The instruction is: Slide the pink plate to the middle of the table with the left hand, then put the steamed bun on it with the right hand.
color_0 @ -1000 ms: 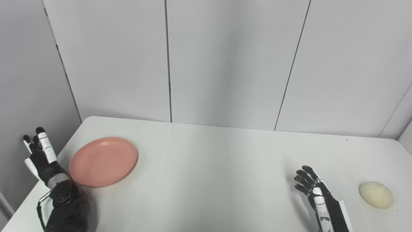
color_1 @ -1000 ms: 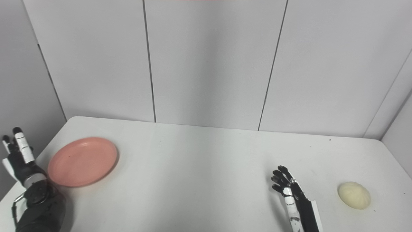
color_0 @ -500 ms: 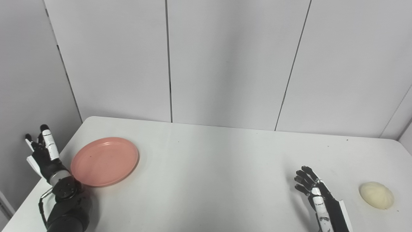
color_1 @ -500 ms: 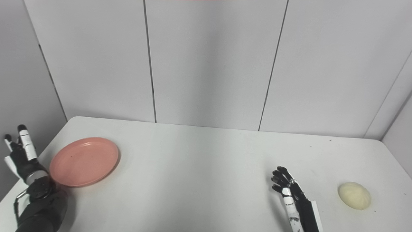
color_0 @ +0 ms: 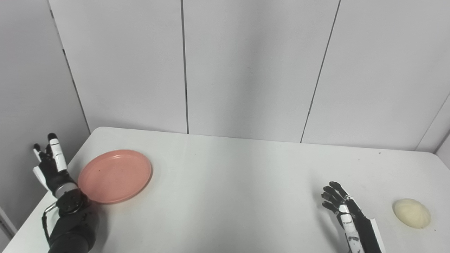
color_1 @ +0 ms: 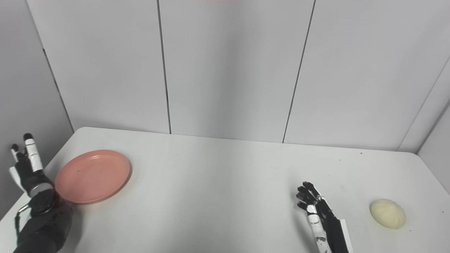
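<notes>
Now, left hand [color_0: 52,167] stands upright at the table's [color_0: 225,182] left edge, fingers straight up and slightly apart, holding nothing; its wrist sits just beside the pink plate's [color_0: 115,176] near-left rim. Plate lies flat near the left side w/ bare tabletop stretching to its right. Right hand [color_0: 342,207] hovers low, fingers spread and lightly curled, empty. Steamed bun [color_0: 411,213] rests nr the right edge, apart from that hand.
</notes>
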